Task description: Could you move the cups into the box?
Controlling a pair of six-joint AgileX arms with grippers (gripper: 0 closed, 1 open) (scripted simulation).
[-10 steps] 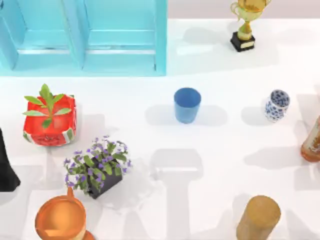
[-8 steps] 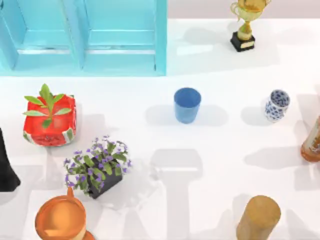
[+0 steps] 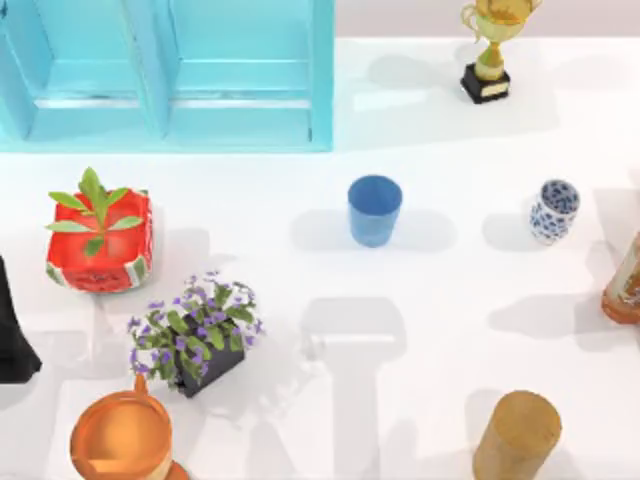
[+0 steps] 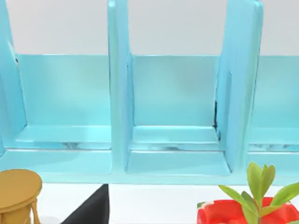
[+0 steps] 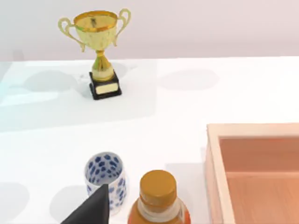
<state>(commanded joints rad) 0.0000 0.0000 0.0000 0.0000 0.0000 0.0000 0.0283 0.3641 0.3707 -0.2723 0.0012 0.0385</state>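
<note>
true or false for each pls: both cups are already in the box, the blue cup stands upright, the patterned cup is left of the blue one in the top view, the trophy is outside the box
1. Both cups are in the box: false. The blue cup and the patterned cup stand on the table, outside the turquoise box.
2. The blue cup stands upright: true.
3. The patterned cup is left of the blue cup: false. It stands to its right.
4. The trophy is outside the box: true, to its right.
</note>
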